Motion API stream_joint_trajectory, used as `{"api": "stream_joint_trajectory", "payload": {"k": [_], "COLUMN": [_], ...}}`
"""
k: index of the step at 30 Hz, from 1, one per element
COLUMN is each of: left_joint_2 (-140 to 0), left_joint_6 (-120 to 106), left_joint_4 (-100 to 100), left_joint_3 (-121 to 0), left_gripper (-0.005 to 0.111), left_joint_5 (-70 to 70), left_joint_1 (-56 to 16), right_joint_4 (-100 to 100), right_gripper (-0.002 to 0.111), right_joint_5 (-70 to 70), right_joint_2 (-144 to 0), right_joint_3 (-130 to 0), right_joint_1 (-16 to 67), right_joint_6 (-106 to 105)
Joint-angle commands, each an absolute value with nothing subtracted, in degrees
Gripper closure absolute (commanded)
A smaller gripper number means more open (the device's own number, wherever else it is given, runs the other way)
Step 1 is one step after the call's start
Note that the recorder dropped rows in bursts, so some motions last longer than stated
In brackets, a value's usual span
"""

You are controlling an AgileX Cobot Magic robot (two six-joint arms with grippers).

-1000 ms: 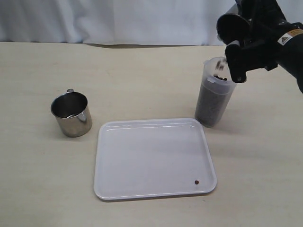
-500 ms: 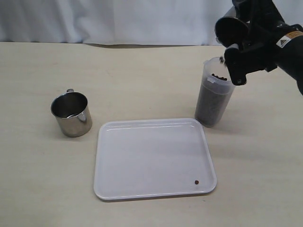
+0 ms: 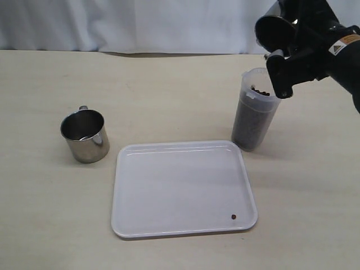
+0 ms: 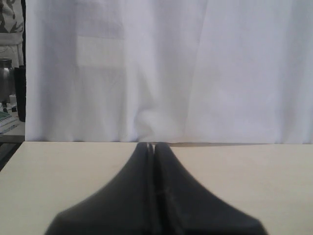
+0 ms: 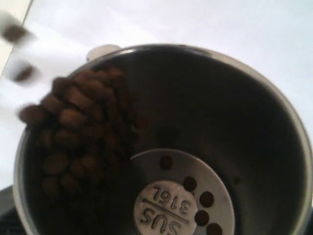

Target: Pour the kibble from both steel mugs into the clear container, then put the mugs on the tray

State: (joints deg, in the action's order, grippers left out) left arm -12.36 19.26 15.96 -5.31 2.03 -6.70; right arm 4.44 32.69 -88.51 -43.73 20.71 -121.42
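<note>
1. Two steel mugs are showing: one mug (image 3: 84, 135) is standing upright on the pale tabletop (image 3: 169, 84), left of the white tray (image 3: 180, 191).
2. The right hand (image 3: 284, 59) is gripping the other mug (image 3: 274, 31), tipping it above the clear container (image 3: 256, 115), which is standing just beyond the tray's far right corner.
3. Kibble (image 5: 78, 127) is spilling over that mug's rim; the container is sitting mostly full.
4. One pellet (image 3: 233, 216) is lying on the tray.
5. The left hand (image 4: 153, 149) is hovering over the tabletop with its fingers pressed together, facing a white curtain (image 3: 140, 22).
</note>
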Motion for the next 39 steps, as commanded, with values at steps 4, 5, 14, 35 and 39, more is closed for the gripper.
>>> {"api": "stream_joint_trajectory", "payload": {"k": [4,5,14,35,39], "left_joint_2": [-12.3,-12.3,-12.3,-12.3,-12.3], "left_joint_6": [19.4,19.4,19.4,19.4,19.4], "left_joint_4": [15.9,15.9,15.9,15.9,15.9], "left_joint_3": [-5.4,-5.4,-5.4,-5.4,-5.4], "left_gripper": [0.107,0.107,0.107,0.107,0.107], "left_joint_5": [2.0,2.0,2.0,2.0,2.0], "left_joint_1": [-6.6,-6.6,-6.6,-6.6,-6.6], "right_joint_4": [3.2,3.2,3.2,1.0,0.8], "right_gripper": [0.103,0.103,0.103,0.103,0.103], "right_joint_5": [36.0,36.8,39.5,40.8,40.6], "right_joint_2": [-88.3,-88.3,-88.3,-88.3,-88.3], "right_joint_3": [-43.6,-43.6,-43.6,-43.6,-43.6], "right_joint_1": [20.8,20.8,20.8,20.8,20.8], "right_joint_6": [-121.6,-121.6,-121.6,-121.6,-121.6]}}
